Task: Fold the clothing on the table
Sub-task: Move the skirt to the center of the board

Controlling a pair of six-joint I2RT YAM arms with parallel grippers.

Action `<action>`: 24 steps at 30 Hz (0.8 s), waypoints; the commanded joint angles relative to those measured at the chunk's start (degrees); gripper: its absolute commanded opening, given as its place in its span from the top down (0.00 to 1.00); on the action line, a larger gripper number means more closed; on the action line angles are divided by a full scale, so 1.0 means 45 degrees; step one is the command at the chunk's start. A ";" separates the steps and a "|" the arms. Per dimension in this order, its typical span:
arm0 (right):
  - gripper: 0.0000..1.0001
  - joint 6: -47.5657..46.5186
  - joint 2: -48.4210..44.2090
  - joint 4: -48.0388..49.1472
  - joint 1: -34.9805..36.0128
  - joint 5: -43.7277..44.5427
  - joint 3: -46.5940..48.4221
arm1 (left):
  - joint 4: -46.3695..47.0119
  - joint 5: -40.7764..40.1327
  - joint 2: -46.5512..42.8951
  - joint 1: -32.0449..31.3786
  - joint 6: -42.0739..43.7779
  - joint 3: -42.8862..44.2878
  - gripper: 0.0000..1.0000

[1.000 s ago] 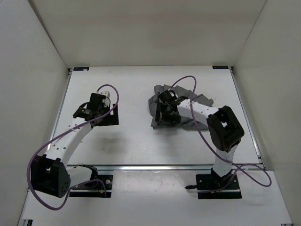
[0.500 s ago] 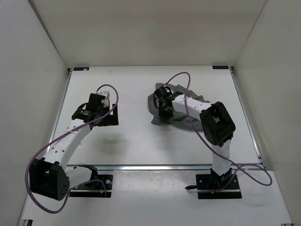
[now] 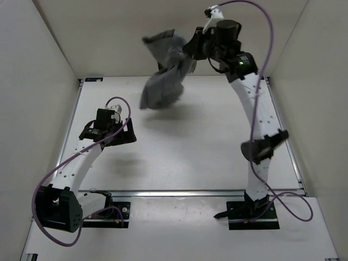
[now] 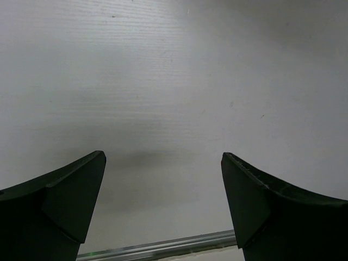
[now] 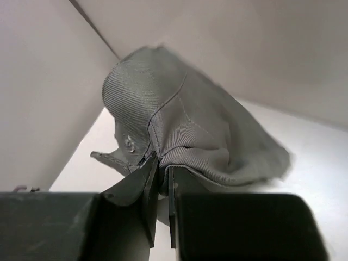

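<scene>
The grey clothing (image 3: 163, 76) hangs in the air above the far part of the table (image 3: 179, 157), bunched and trailing down to the left. My right gripper (image 3: 187, 51) is raised high at the back and is shut on a seamed fold of the clothing (image 5: 185, 130); a small snap button shows beside the pinch. My left gripper (image 3: 120, 136) stands open low over the left side of the table, with only bare white surface between its fingers (image 4: 70, 196).
White walls enclose the table on the left, back and right. A metal rail (image 4: 163, 247) edges the table behind the left gripper. Purple cables loop off both arms.
My right gripper closed on the clothing and lifted it from the table's right middle up high toward the back. The left arm barely shifted.
</scene>
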 commanded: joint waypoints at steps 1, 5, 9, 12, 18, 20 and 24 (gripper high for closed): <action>1.00 -0.1819 -0.4055 0.1179 0.0437 0.0055 -0.2675 | 0.0668 0.0607 -0.0174 0.0317 -0.0262 0.0472 0.02; 1.00 -0.0465 -0.9294 0.4638 -0.0339 -0.0207 -1.3223 | 0.0494 0.0804 -0.0173 0.0454 -0.0301 0.1096 0.01; 1.00 -0.0010 -1.2092 0.4488 -0.1416 -0.0485 -2.0181 | 0.0492 0.1309 -0.0738 0.0240 -0.0379 0.1195 0.01; 0.80 0.0536 -1.3422 0.4055 -0.1827 -0.1362 -2.4146 | 0.0921 0.2186 -0.1149 0.0219 -0.0632 0.0415 0.01; 0.02 0.2528 -1.8220 0.3020 -0.2136 -0.0293 -2.7787 | 0.1430 0.3594 -0.1521 -0.0366 -0.0633 -0.1109 0.01; 0.01 0.2472 -1.9866 0.2379 -0.3264 -0.0425 -2.7709 | 0.1994 0.4042 -0.1463 -0.0679 -0.0809 -0.1130 0.02; 0.01 0.1924 -1.9913 0.2101 -0.6681 -0.2665 -2.7242 | 0.3537 0.4514 -0.0957 -0.1962 -0.1745 -0.0470 0.01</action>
